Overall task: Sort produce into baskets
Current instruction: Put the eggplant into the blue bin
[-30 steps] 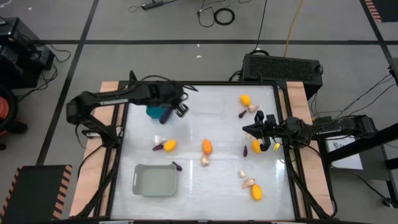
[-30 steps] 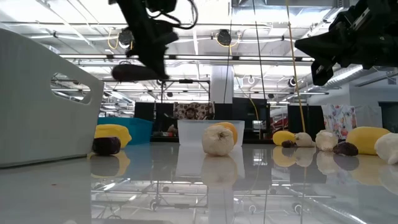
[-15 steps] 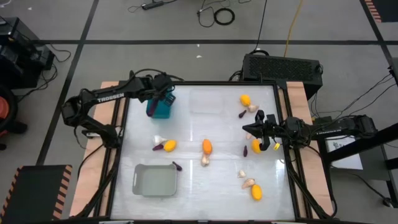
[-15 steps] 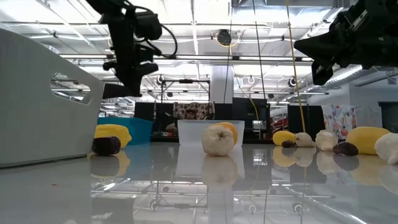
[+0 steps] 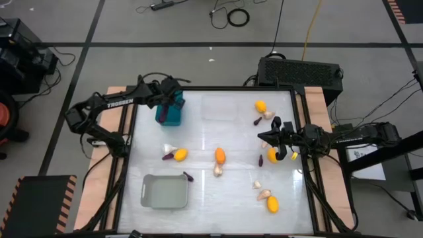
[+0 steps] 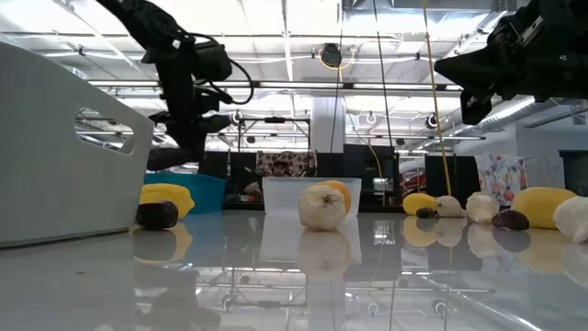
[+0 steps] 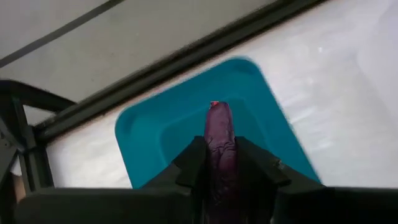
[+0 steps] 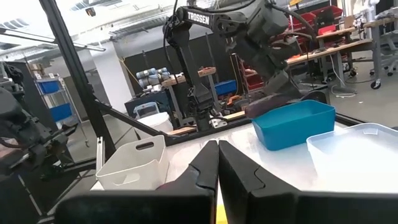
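One eggplant (image 7: 219, 134), clamped in our left pincer (image 7: 221, 163), is now hanging over the teal basket (image 7: 149, 134), having just swung in, awaiting release.

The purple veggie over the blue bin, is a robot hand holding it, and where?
Yes. The left gripper pinches the purple eggplant across its rear part, leaving the tip free above the teal basket.

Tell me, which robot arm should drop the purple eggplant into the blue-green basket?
The left. Its end effector already grips the purple eggplant right above the teal basket. The right end effector waits far across the table.
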